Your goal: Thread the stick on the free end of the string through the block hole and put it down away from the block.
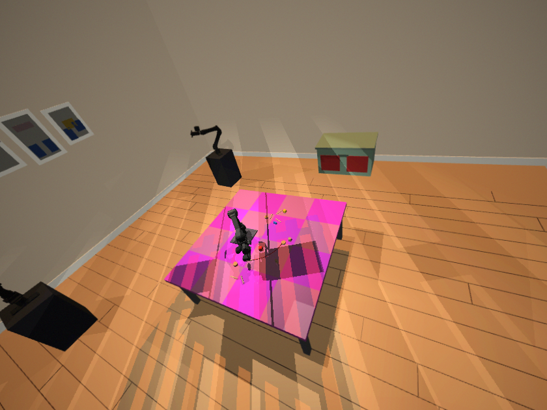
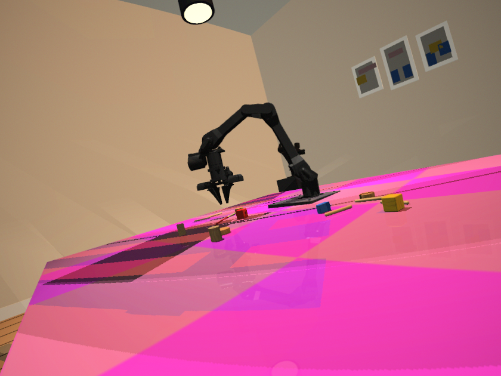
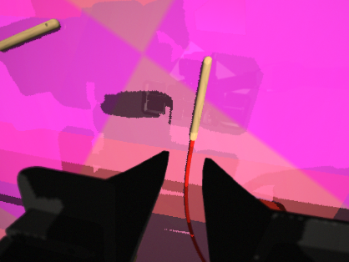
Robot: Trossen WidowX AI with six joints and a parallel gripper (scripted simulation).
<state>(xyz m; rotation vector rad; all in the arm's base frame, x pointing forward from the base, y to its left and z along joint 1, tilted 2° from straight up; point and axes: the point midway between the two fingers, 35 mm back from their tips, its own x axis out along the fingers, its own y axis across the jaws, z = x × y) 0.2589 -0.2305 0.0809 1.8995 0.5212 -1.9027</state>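
Observation:
The thin wooden stick (image 3: 200, 98) lies flat on the pink table (image 2: 283, 315), with the red string (image 3: 188, 179) joined to its near end. The string runs back under and between my fingers. My gripper (image 3: 186, 159) (image 2: 221, 199) (image 1: 247, 257) hangs a little above the table, just behind the stick's string end. Its fingers are narrowed, with a clear gap, and hold nothing. A small red block (image 2: 241, 213) (image 1: 260, 248) sits on the table beside the gripper. In the top view the string curves away to a round wooden piece (image 1: 282, 241).
A loose stick (image 3: 29, 34) lies at the wrist view's upper left. Two short wooden cylinders (image 2: 181, 229) (image 2: 215, 233) stand near the red block. A blue cube (image 2: 323, 207), another loose stick (image 2: 338, 210) and a yellow cube (image 2: 392, 202) lie near the arm's base (image 2: 303, 198).

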